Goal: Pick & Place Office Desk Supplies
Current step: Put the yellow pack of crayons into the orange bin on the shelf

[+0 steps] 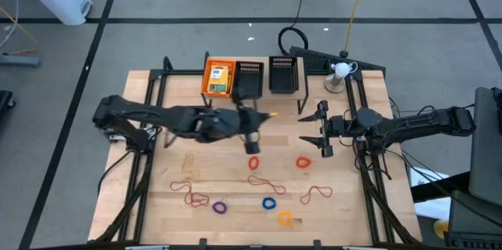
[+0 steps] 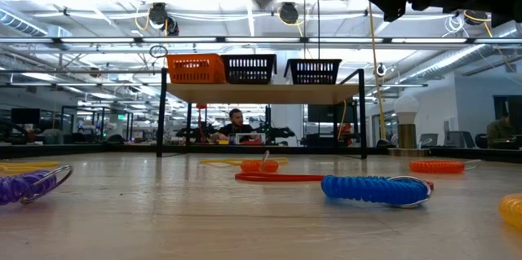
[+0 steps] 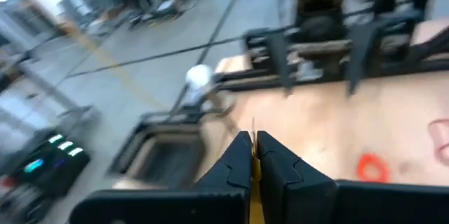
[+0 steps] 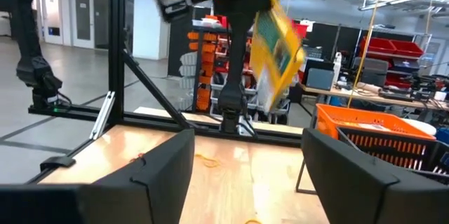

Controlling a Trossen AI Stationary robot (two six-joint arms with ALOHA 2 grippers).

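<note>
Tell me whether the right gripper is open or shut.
Open. The right gripper shows its two dark fingers spread wide apart with nothing between them; the high view shows the same spread above the table.

Orange mesh tray (image 1: 219,77), two black mesh trays (image 1: 249,80) on rack; lamp (image 1: 340,71).

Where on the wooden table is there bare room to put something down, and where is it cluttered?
Free: the left strip of the wooden table, beside the thin red-brown rubber-band loops, and the right strip past the red-brown loop. Crowded: the front middle, with the small purple ring, blue ring and orange ring; the centre, under both arms.
</note>
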